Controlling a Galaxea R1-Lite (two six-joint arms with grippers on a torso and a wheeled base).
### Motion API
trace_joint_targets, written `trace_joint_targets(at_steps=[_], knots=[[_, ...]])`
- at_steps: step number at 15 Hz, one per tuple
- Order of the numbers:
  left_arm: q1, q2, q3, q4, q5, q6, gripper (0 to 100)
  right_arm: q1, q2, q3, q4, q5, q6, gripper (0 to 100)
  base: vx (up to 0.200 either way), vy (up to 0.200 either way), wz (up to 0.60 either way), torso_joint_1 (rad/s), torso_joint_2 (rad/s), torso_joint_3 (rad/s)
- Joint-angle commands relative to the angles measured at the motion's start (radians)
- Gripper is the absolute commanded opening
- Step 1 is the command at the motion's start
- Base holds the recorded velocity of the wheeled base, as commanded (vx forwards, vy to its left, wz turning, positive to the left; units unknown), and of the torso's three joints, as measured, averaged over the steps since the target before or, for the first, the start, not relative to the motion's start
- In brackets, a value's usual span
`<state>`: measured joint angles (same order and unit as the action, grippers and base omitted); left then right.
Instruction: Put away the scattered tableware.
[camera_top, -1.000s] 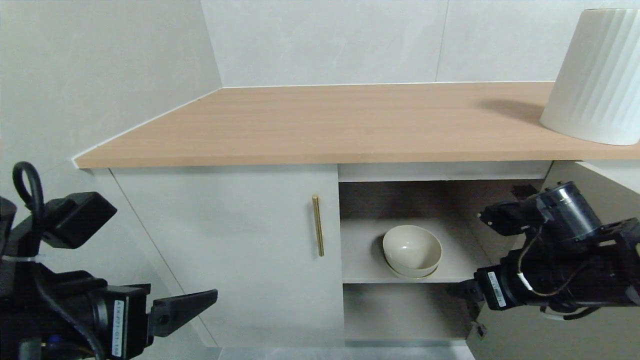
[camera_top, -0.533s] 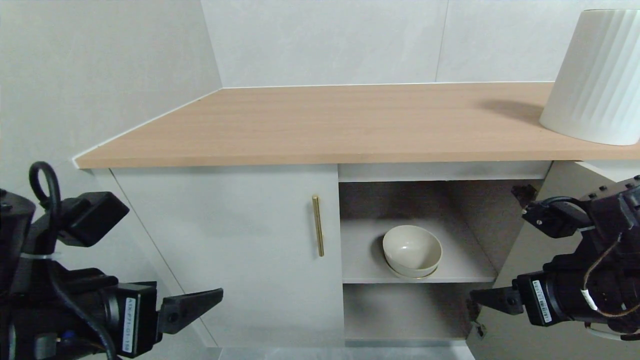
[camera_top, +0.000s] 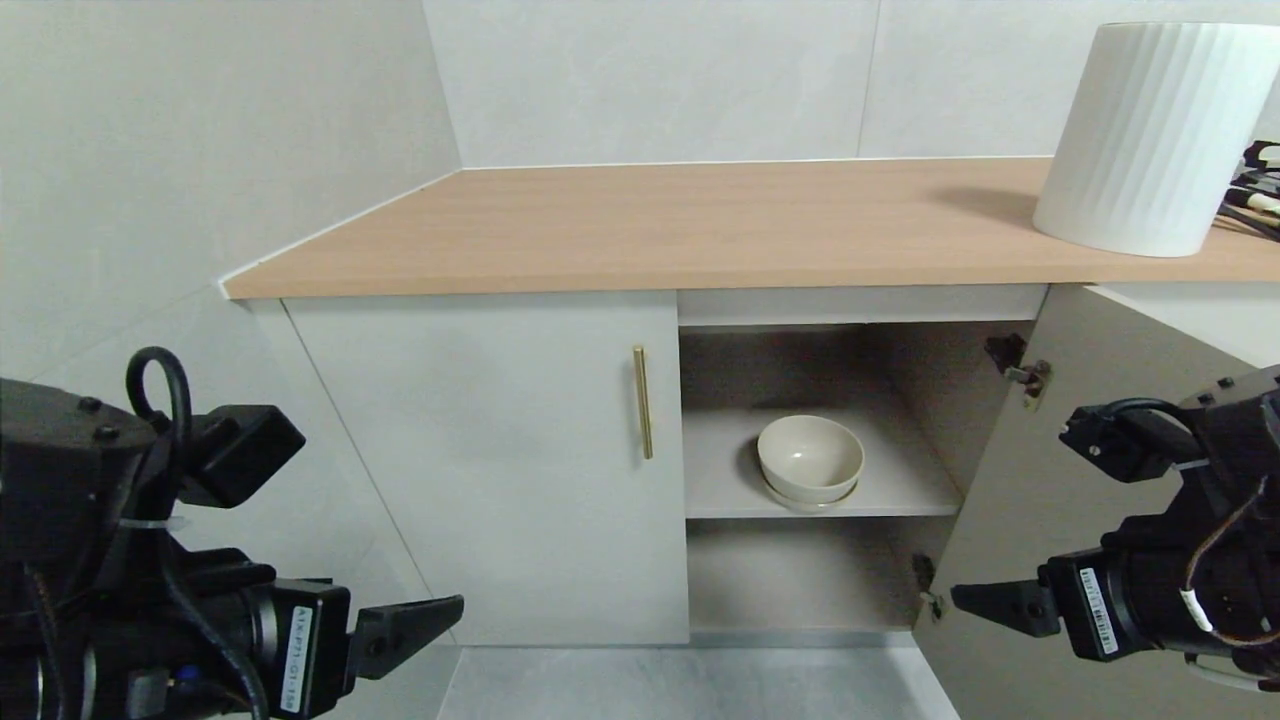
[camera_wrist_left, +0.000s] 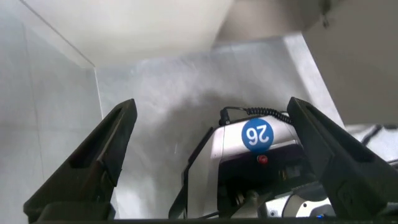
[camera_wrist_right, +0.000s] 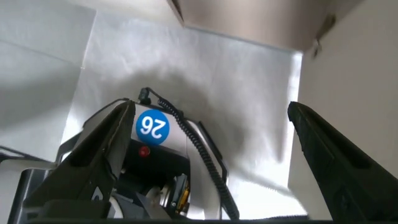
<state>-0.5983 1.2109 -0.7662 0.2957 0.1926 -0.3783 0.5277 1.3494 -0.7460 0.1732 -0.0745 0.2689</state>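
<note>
Bowl upright on upper shelf inside cabinet, right compartment, near shelf's front edge. Stacked on a flat dish with only the rim showing; plate or second bowl, cannot tell. Lower shelf beneath. Right door swung wide open, hinge on its inner face. Left door shut, gold handle vertical along its right edge, just beside the open compartment.

Left gripper: released, 2 fingers spread wide, holding nothing. Low at cabinet's left, in front of the shut door, well apart from bowl. Right gripper: released too, 2 fingers wide apart, empty. Low beside the open door, well apart from bowl. Both below upper-shelf level in head view.

Wood-toned counter on top of cabinet. White ribbed cylinder standing at its right end, cables just beside it. Pale tiled wall behind, grey floor in front of cabinet.
</note>
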Motion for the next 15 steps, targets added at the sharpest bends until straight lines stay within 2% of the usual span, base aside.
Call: trace_joint_targets(at_steps=[1,9,15], knots=[[0.000,0.006,0.001,0.000,0.001,-0.001,100,0.000,0.004,0.005,0.000,-0.001,0.000,100,-0.200,0.000,0.00,0.002,0.00,-0.002],[-0.001,0.006,0.002,0.002,0.001,-0.001,100,0.000,0.005,0.013,0.000,-0.001,0.000,100,-0.200,0.000,0.00,0.001,0.00,0.001],[-0.001,0.006,0.002,0.000,0.001,-0.001,100,0.000,0.005,0.016,0.000,-0.001,-0.002,100,0.000,0.000,0.00,0.000,0.00,0.000]])
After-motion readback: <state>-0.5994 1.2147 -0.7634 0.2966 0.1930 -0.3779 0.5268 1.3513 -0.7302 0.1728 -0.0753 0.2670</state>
